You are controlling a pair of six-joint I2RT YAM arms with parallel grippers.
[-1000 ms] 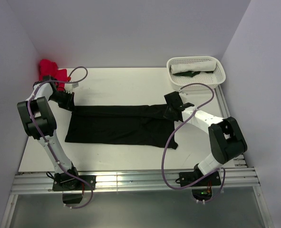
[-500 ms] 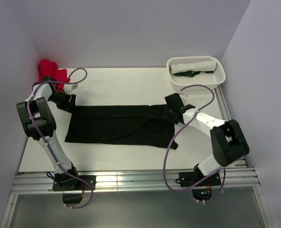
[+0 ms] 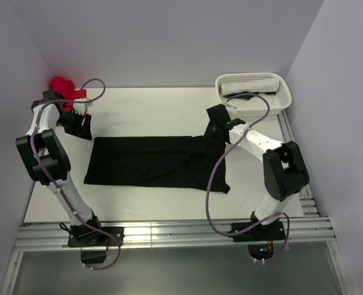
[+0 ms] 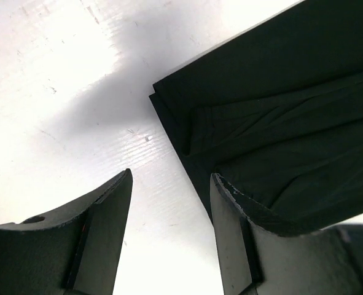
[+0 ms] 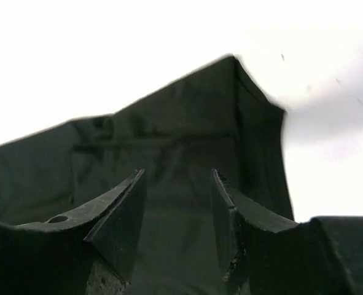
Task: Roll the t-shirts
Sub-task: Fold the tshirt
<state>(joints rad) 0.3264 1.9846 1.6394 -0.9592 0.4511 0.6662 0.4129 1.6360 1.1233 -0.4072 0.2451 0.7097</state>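
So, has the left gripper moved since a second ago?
Yes. The left gripper has pulled back off the black t-shirt corner, toward the red t-shirt in the far corner, jaws open.

No lettering, number, brand mark or sign can be read in any view (overhead or either wrist camera).
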